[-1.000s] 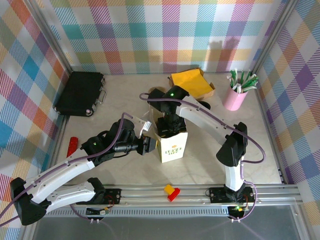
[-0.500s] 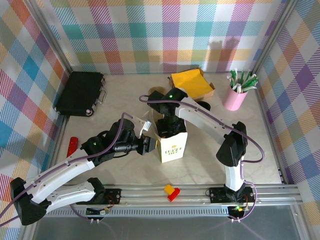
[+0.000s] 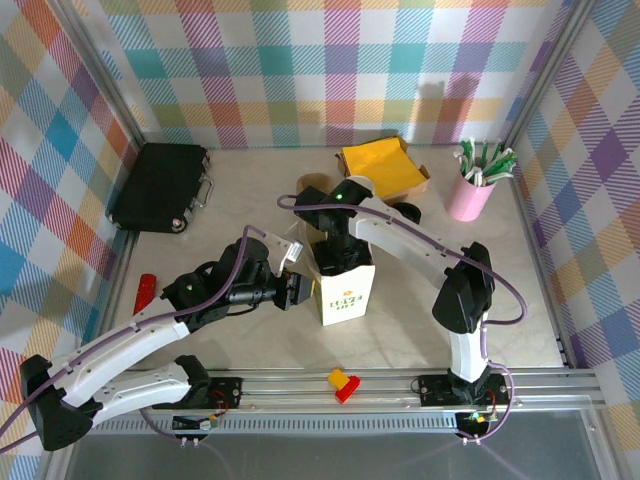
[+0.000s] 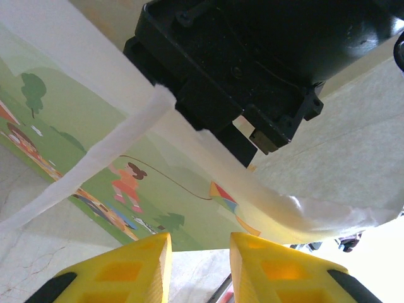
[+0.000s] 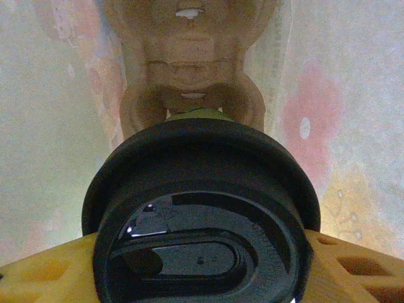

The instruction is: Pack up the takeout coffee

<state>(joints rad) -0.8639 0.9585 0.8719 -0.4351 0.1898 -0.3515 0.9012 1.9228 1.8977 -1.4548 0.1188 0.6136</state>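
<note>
Yellow fingers of the right gripper (image 5: 201, 268) clamp the takeout coffee (image 5: 201, 158) by the sides of its black lid, down inside the white paper bag (image 3: 347, 295) — the bag's walls stand close on either side of the hand, and a brown molded cup carrier lies ahead of the fingertips. Just outside the bag's printed side wall, the left gripper (image 4: 199, 252) holds its jaws a little apart with nothing between them, the wall's folded edge slanting ahead of it — bare table (image 3: 250, 190) lies open on that hand's outer side.
</note>
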